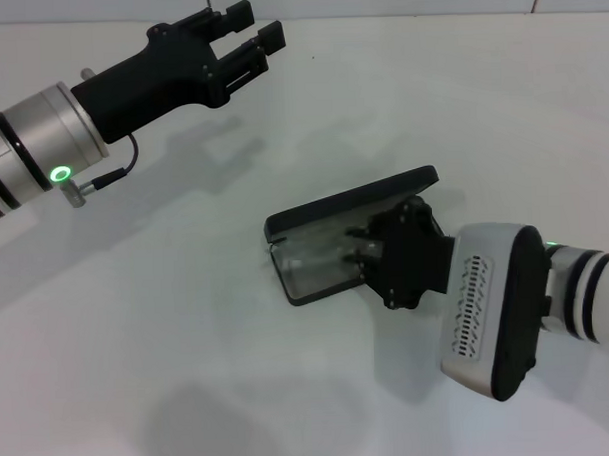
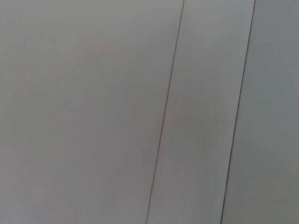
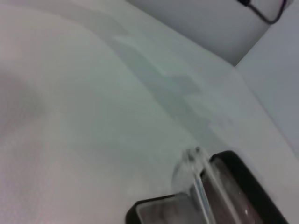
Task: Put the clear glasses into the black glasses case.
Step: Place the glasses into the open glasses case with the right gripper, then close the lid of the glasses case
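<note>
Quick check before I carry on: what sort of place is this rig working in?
Probably a lab test bench: a bare white table, a plain pale panelled wall behind, and only the black glasses case set out, no household clutter.

One matte black hinged hard glasses case [image 1: 324, 212] (lid raised). One pair of transparent colourless plastic glasses [image 1: 316, 260] inside it. Two black robot grippers: left [image 1: 246, 35], right [image 1: 363, 244].

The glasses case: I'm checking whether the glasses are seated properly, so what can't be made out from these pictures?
- Head view: the right gripper covers part of the open black glasses case, so how the clear glasses lie inside is hidden, as is the gripper's grip.
- Right wrist view: the case is cut off by the picture's edge; the glasses are blurred.
- Left wrist view: only blank panels; the left gripper, raised far from the case, is absent.
</note>
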Action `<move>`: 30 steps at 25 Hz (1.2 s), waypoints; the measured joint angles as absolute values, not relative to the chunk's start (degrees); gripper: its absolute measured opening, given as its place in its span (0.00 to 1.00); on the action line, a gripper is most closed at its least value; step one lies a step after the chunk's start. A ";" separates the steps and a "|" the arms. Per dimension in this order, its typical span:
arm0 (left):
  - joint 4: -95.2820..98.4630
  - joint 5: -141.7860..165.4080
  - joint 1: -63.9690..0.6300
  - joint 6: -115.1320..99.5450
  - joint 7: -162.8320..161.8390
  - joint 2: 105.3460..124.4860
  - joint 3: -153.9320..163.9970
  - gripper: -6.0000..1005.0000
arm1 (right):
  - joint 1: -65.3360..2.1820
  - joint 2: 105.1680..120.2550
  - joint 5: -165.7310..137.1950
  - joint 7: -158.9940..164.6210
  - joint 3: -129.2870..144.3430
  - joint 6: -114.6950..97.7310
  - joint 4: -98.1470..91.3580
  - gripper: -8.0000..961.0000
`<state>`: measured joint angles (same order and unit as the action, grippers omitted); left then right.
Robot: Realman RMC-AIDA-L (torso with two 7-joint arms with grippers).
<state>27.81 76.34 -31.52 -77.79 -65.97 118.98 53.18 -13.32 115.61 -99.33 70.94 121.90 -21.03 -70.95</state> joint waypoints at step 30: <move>28.56 77.60 -31.36 -78.03 -66.03 118.77 53.17 0.51 | -8.31 115.22 -99.83 73.32 93.90 -60.21 -75.85 0.25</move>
<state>28.56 77.60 -31.36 -78.03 -66.03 118.77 53.17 -8.31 115.22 -99.83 73.32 93.90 -60.21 -75.85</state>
